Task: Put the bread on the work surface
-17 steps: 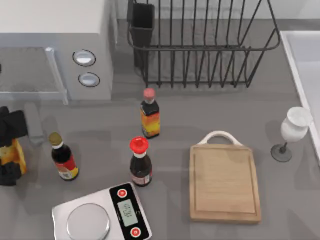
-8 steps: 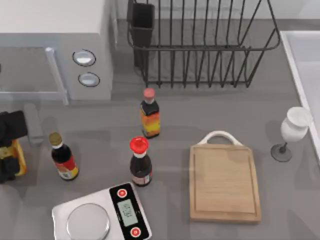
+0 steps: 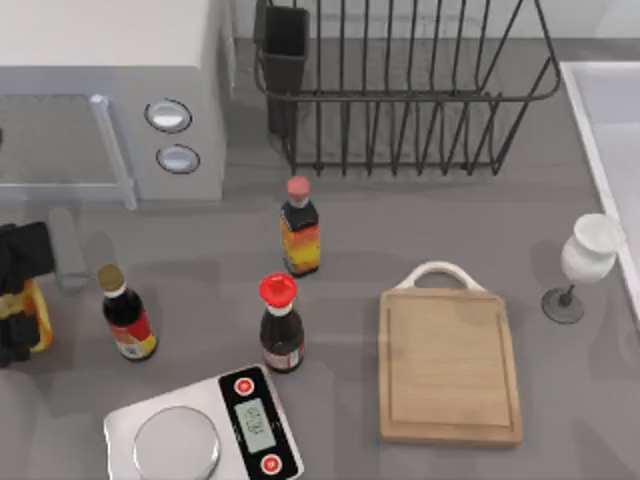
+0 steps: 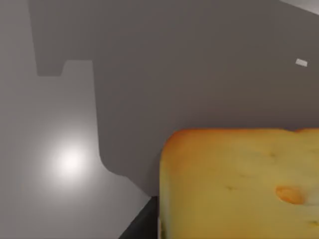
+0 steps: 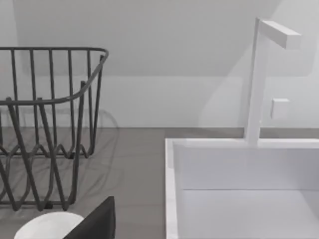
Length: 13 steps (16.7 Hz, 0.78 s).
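At far left table edge, left pincer (image 3: pixel 15 300) sat over the bread (image 3: pixel 35 318); grip state unclear. Bread looked light and squashy: pinch crusty sides gently.

The bread (image 3: pixel 30 318) lay at the top view's left edge, mostly hidden under the black left gripper (image 3: pixel 16 300), whose finger positions could not be judged; the bread's lower part ran off the left wrist view.
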Motion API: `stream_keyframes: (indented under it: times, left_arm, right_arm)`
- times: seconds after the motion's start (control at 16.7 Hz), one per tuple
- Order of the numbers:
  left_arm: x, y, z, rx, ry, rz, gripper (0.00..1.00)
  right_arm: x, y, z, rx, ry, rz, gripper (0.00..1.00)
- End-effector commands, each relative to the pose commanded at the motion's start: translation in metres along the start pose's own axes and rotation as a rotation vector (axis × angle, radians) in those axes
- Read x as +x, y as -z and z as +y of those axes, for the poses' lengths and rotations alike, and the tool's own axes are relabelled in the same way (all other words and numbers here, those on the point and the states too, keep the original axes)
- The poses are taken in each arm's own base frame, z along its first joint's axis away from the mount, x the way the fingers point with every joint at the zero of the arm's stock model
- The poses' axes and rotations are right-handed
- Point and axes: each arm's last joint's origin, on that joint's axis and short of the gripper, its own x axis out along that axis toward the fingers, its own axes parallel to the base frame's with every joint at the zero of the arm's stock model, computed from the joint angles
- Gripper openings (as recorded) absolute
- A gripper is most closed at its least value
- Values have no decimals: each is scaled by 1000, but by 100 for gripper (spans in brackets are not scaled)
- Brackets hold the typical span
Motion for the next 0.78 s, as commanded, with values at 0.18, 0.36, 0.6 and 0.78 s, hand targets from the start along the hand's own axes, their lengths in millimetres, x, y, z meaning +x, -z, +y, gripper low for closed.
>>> stream_keyframes:
  times: [0.18, 0.36, 0.6, 0.78]
  left_arm:
    - [0, 0, 0, 0, 0, 0, 0]
    - [0, 0, 0, 0, 0, 0, 0]
    - [-5, 0, 1, 1, -2, -1, 0]
    - [-29, -1, 3, 2, 0, 0, 0]
  right_arm:
    - [0, 0, 0, 0, 0, 0, 100]
    - [0, 0, 0, 0, 0, 0, 100]
    - [0, 0, 0, 0, 0, 0, 100]
    - [0, 0, 0, 0, 0, 0, 100]
